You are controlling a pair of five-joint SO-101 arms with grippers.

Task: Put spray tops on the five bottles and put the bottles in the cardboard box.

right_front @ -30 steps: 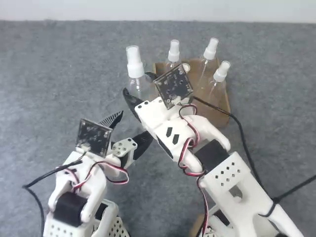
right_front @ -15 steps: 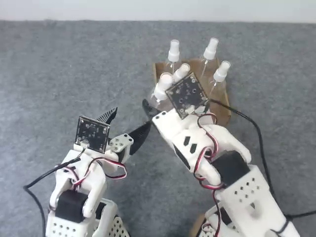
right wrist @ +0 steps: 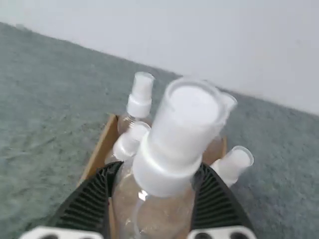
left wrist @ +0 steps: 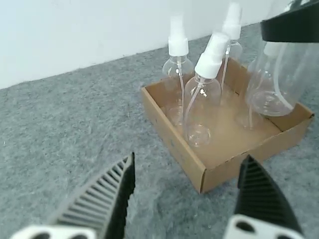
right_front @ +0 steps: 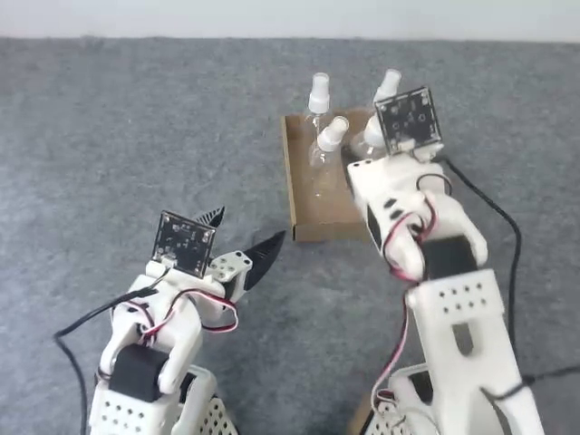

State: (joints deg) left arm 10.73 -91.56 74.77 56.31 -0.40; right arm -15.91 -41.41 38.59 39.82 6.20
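The left arm (right_front: 149,340) sits folded low by the near edge of the desk (right_front: 118,136). Its hand (left wrist: 189,164) is raised off the surface and points toward the far edge, with the two dark ridged fingers (left wrist: 107,199) spread wide and nothing between them. The right arm (right_front: 435,272) stretches from the near edge toward the far edge, and its hand (right wrist: 157,196) is clamped around a bottle (right wrist: 167,159), one finger against each side.
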